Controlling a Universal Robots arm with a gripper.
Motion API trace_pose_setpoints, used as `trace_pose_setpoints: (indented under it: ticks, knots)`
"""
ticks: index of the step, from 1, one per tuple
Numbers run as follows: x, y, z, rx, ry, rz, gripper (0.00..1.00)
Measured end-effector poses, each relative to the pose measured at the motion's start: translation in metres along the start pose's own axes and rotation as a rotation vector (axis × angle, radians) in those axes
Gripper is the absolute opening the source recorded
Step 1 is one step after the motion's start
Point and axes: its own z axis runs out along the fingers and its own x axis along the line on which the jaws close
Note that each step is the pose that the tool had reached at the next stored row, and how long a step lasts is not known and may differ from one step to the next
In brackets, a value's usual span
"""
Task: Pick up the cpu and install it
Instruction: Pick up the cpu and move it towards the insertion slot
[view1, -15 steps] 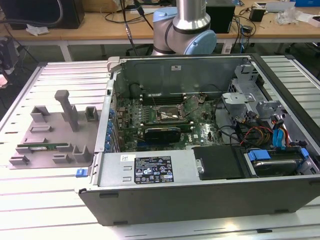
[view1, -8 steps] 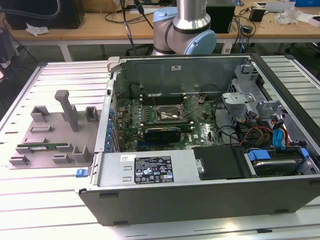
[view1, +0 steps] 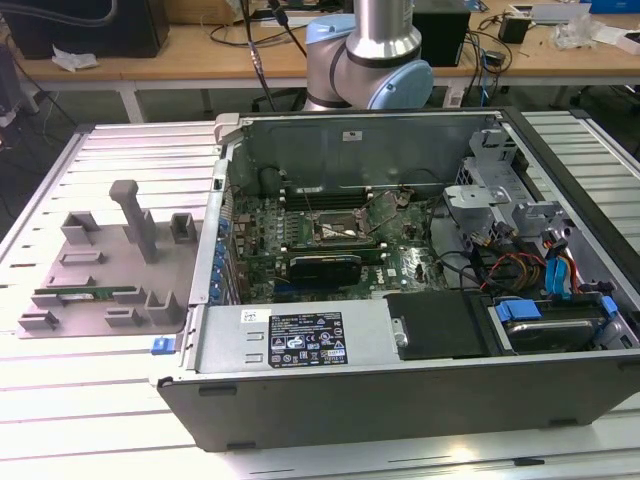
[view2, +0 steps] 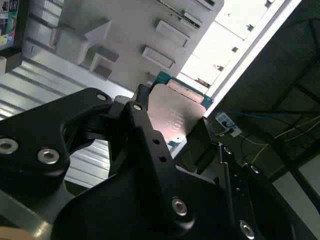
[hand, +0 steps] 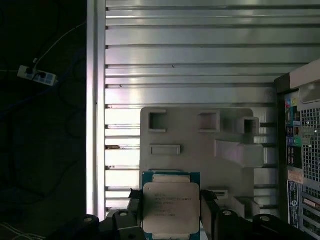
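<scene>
**Cpu clamped in the gripper, clear of the grey tray**

We find the gripper (hand: 171, 204) closed on the cpu (hand: 171, 210). Its two black fingers (hand: 208, 206) press on opposite edges of the chip. The silver-grey metal top faces the camera in the first wrist view, and a thin greenish border shows along one edge. In the second wrist view the gripper (view2: 172, 127) holds the cpu (view2: 177, 115) the same way. One finger (view2: 144, 122) lies along one side of the chip and the other finger stands against the far side.

Behind the chip in both wrist views we see the grey holder tray (hand: 200, 150) with its raised blocks and pockets. The cpu is apart from the tray, not resting in it. The tray lies on the slatted metal table (hand: 190, 60).

In the exterior view the holder tray (view1: 100, 260) sits at the exterior view's left, with a long green memory stick (view1: 85, 295) lying in it. Just beside it, toward the centre, the open computer case (view1: 400, 380) stands on the table (view1: 60, 400). Inside the case lies the motherboard (view1: 400, 262), with its socket (view1: 340, 228) near the middle. The arm (view1: 385, 40) rises at the top centre of the exterior view, behind the case.
</scene>
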Motion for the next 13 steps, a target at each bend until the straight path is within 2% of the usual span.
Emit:
trace_pose_setpoints:
  ticks: [2,3,13]
  knots:
    - [0.0000,0.0001,-0.0025,0.0000,0.0000,0.000,0.55]
    - [0.0001,0.0003,-0.0066,0.0000,-0.0002,0.000,0.55]
    - [-0.0013,0.0004,-0.0077,0.0001,-0.0001,0.000,0.55]
